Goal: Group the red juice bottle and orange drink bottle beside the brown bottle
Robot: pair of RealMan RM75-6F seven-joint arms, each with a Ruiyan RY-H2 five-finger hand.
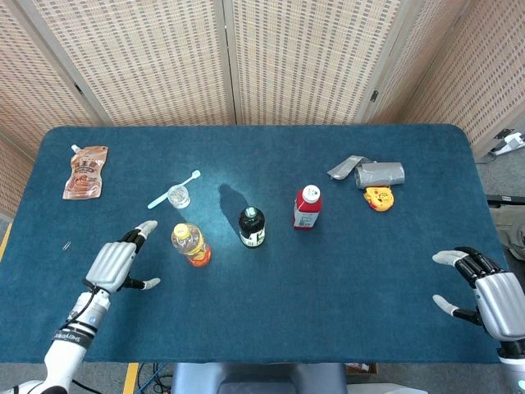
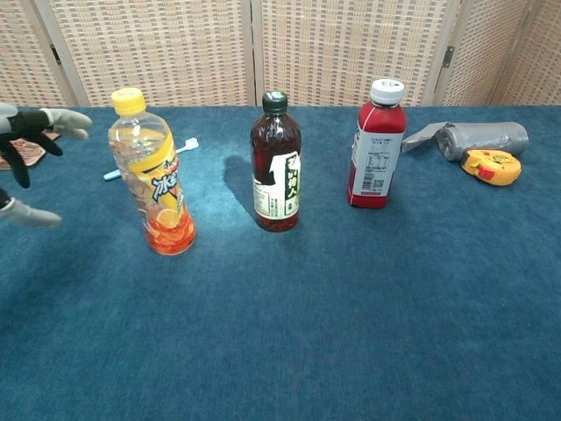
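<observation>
A blue-covered table (image 1: 344, 271) stands before beige woven folding screens (image 1: 303, 57).

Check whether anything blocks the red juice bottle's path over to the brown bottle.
Nothing visible does. The red juice bottle stands upright to one side of the brown bottle, with only bare table between them. The orange drink bottle stands on the brown bottle's far side.

Three bottles stand upright in a rough row on the blue desk (image 2: 368, 333). The brown bottle (image 2: 275, 167), dark with a black cap, is in the middle. The orange drink bottle (image 2: 158, 180), yellow-capped and mostly empty, stands to one side; the white-capped red juice bottle (image 2: 379, 147) on the other.
</observation>
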